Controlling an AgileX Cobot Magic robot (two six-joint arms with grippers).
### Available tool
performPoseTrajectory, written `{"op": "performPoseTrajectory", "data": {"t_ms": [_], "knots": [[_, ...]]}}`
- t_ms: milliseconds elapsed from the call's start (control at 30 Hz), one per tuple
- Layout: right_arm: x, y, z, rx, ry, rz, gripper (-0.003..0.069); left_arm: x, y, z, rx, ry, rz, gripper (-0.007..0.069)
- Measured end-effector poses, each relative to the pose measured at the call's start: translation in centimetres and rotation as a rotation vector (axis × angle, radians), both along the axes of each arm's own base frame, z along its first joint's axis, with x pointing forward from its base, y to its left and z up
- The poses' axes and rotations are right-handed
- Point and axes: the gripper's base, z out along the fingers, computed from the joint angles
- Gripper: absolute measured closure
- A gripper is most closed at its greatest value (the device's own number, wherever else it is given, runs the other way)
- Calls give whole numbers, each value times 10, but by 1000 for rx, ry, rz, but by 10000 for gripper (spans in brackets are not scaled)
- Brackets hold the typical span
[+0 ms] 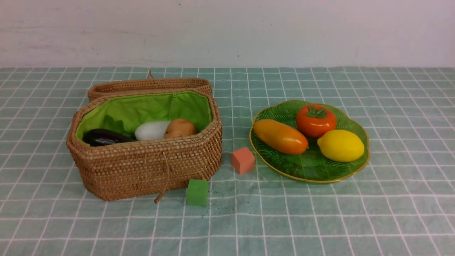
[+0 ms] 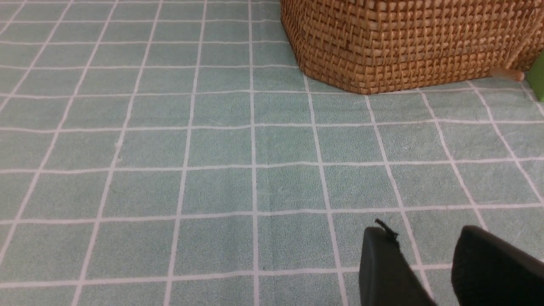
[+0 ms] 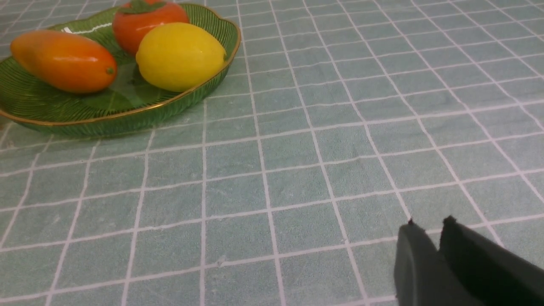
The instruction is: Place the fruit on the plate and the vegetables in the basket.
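On the green glass plate (image 1: 309, 166) at the right lie the persimmon (image 1: 315, 120), the mango (image 1: 280, 136) and the lemon (image 1: 340, 145). The wicker basket (image 1: 142, 167) stands open at the left. In it are the eggplant (image 1: 105, 137), the white radish (image 1: 152, 130) and the potato (image 1: 180, 128). Neither gripper shows in the front view. My left gripper (image 2: 423, 233) hangs open over bare cloth, short of the basket (image 2: 403, 42). My right gripper (image 3: 429, 224) hovers over cloth away from the plate (image 3: 127, 112), with a narrow gap between its tips and nothing in it.
The basket's lid (image 1: 149, 85) lies right behind it. A salmon cube (image 1: 243, 160) sits between basket and plate. A green cube (image 1: 197, 192) sits at the basket's front right corner, beside its dangling cord (image 1: 163, 181). A white wall closes the back.
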Motion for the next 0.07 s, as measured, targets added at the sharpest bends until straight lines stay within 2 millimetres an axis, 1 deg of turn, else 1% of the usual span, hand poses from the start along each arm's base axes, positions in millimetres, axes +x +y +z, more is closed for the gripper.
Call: {"op": "performPoseTrajectory", "data": {"t_ms": [67], "knots": [[0,0,0,0,0,0,568,0,0,0,0,0,0,386]]}}
